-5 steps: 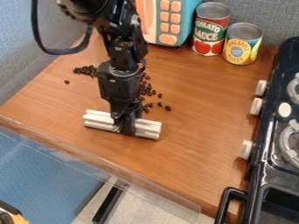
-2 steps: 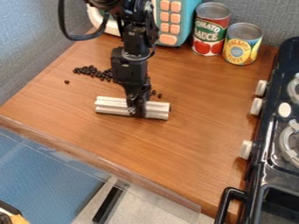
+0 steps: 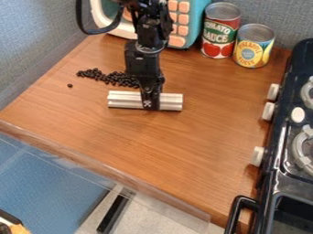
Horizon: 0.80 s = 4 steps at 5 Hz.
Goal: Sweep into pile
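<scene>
Pincer (image 3: 150, 103), black and two-fingered, is closed on the middle, the best hold, of a rigid-looking ribbed silvery bar (image 3: 172, 102) near the frame's centre, while small round dark beans (image 3: 113, 78) on the brown wooden desk (image 3: 183, 146), upper left, look light, apt to roll.

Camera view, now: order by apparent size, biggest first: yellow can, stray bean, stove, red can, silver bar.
1. Stove, even cut off by the frame
2. Red can
3. Yellow can and silver bar: too close to rank, bar wider, can taller
4. Stray bean
</scene>
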### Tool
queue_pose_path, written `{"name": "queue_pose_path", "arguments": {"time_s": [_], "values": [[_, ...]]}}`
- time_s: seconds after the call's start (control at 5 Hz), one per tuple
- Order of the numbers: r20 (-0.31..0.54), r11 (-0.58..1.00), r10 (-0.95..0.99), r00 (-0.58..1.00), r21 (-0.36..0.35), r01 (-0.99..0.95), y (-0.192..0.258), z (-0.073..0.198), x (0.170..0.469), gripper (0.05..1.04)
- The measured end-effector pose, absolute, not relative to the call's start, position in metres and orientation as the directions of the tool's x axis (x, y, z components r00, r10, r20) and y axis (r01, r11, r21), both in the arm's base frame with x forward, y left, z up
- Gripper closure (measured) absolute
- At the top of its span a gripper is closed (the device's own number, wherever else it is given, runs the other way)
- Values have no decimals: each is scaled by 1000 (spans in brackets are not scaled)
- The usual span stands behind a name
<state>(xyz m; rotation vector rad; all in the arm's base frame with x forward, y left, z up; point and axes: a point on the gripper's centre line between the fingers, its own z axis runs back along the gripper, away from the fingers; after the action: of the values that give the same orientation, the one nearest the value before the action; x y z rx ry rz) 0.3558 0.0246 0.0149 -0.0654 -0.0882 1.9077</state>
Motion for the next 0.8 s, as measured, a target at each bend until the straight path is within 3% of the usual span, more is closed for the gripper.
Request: {"name": "queue_pose_path", "arguments": {"time_s": [0.8], "values": [[-17,-417,908,-419,-140,-898,42,18,396,705]]}}
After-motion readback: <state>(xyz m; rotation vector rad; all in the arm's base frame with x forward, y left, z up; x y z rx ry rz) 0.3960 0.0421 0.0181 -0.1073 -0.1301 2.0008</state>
